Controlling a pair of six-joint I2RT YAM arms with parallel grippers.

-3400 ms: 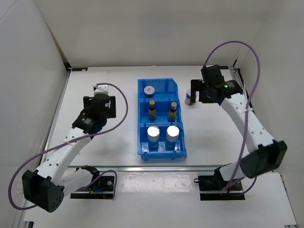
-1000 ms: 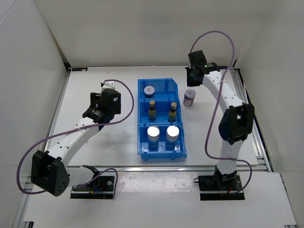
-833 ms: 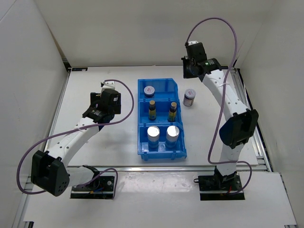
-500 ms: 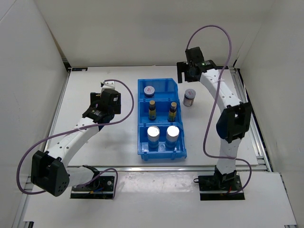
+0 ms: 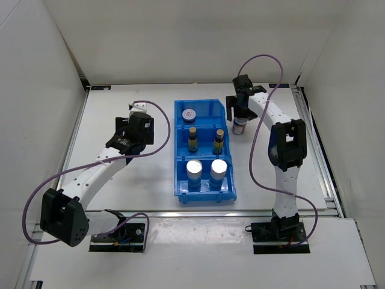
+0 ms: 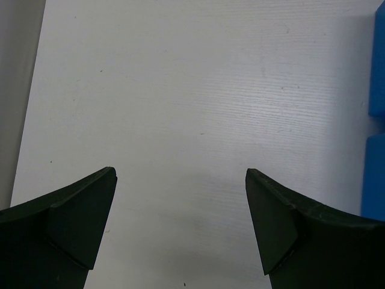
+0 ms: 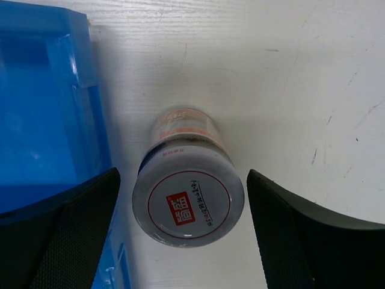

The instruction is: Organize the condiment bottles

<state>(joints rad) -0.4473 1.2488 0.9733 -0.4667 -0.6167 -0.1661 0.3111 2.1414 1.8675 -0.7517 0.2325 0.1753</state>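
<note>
The blue divided bin [image 5: 181,158] holds a short dark jar with a pale lid [image 5: 190,114] in its far compartment, two slim dark yellow-labelled bottles [image 5: 193,138] [image 5: 218,140] in the middle, and two white-blue cylinders [image 5: 194,171] [image 5: 218,170] at the front. A second pale-lidded jar [image 5: 240,126] stands upright on the table just right of the bin. My right gripper [image 5: 240,113] is right above it. In the right wrist view this jar [image 7: 188,208] sits between the open jaws of the gripper [image 7: 181,173], with gaps on both sides. My left gripper [image 5: 137,123] is open and empty left of the bin.
In the left wrist view, the open gripper [image 6: 179,173] is over bare white table, with the bin's wall [image 6: 376,120] at the right edge. In the right wrist view, the bin's wall [image 7: 90,120] is close to the left of the jar. White walls enclose the table.
My right gripper swung in from the back of the table and came down over the jar beside the bin. The jar has not moved, and my left arm has moved slightly to the right.
</note>
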